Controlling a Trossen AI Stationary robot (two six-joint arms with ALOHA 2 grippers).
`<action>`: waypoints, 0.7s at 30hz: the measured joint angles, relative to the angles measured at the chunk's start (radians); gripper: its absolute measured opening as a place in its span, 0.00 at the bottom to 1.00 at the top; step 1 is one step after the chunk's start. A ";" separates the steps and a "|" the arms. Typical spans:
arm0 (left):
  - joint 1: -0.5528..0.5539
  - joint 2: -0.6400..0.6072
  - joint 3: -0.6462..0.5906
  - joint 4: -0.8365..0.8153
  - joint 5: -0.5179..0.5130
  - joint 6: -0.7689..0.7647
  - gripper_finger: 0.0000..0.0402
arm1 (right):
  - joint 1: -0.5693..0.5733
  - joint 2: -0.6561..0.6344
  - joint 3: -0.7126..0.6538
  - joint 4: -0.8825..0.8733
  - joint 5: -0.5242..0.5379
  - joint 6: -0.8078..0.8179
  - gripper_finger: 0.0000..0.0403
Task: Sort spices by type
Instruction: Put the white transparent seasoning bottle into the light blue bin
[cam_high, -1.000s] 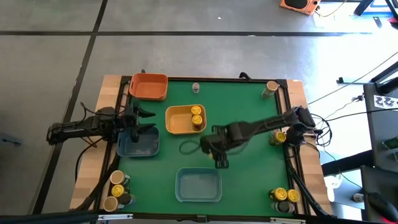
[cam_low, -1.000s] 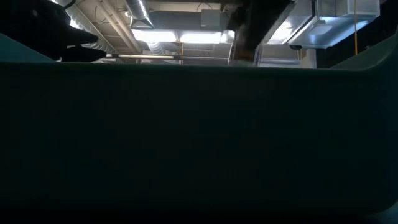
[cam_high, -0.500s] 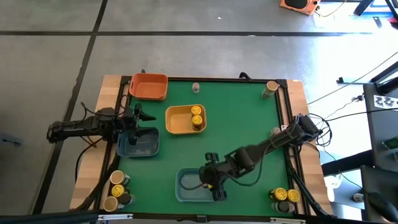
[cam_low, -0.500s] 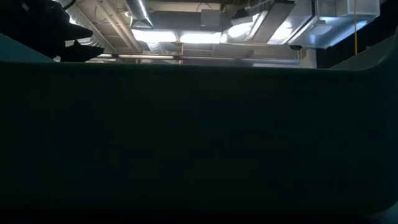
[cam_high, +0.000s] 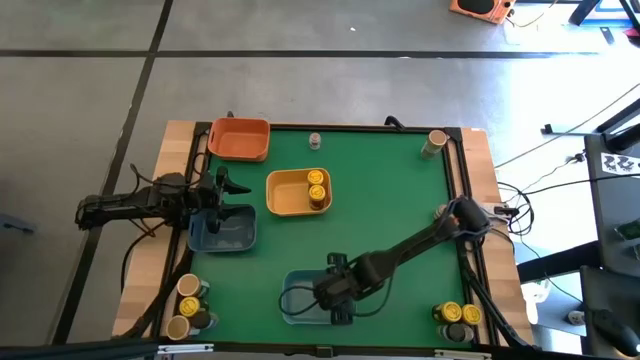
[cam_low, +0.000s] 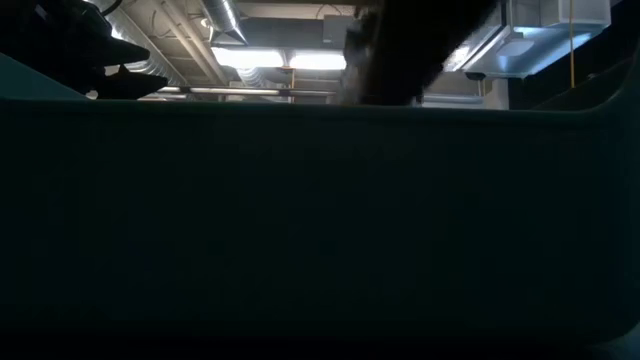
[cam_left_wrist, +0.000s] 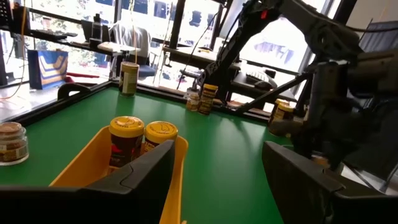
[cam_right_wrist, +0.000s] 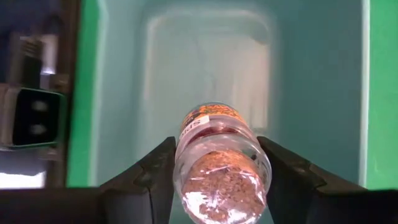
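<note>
Yellow tray (cam_high: 288, 193): two yellow-lid jars (cam_high: 317, 188). Orange tray (cam_high: 240, 139) and left blue tray (cam_high: 222, 236) show nothing inside. Right gripper (cam_high: 335, 295) over near blue tray (cam_high: 300, 300), clamped on a spice jar (cam_right_wrist: 219, 155). Left gripper (cam_high: 232, 196) released, holding nothing, above left blue tray.

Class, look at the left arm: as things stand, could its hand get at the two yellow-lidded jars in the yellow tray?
Probably yes. The left hand is open and empty over the dark blue tray, right beside the yellow tray. Nothing stands between it and the two jars.
</note>
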 joint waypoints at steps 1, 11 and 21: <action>0.000 0.000 0.000 0.000 0.000 0.000 0.60 | 0.000 0.006 0.000 -0.011 0.006 0.008 0.47; 0.000 0.000 0.000 -0.001 0.000 0.001 0.60 | -0.007 0.050 -0.002 -0.101 0.022 0.039 0.48; 0.000 0.027 0.000 0.025 -0.001 0.020 0.60 | -0.007 0.054 0.039 -0.142 0.003 0.029 0.68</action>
